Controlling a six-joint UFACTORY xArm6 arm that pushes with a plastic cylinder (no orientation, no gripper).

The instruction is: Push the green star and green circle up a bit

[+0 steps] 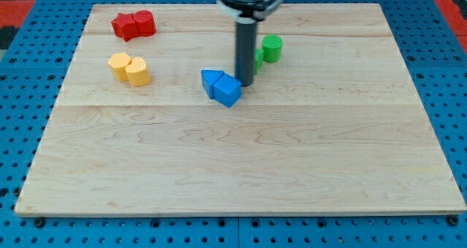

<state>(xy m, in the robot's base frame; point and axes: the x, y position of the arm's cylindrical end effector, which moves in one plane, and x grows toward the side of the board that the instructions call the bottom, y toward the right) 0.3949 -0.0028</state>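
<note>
On the surface (292,175), red blocks (133,24) and yellow blocks (130,68) sit at the view's left, out of the way. My tip (244,84) rests just right of the blue blocks (221,87), below the half-hidden green star (258,57), placed to shove upward. The green circle (271,48) stands just right of the star; there are no fingers to open or close.

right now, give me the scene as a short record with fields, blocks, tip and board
board: pale wooden board on a blue pegboard
my tip: at the rod's lower end, just right of the blue pair, below-left of the green blocks
green blocks: green circle block at the view's upper centre-right; green star block mostly hidden behind the rod
blue blocks: two blue blocks touching each other, centre
yellow blocks: two yellow blocks side by side, left
red blocks: two red blocks together, top left
</note>
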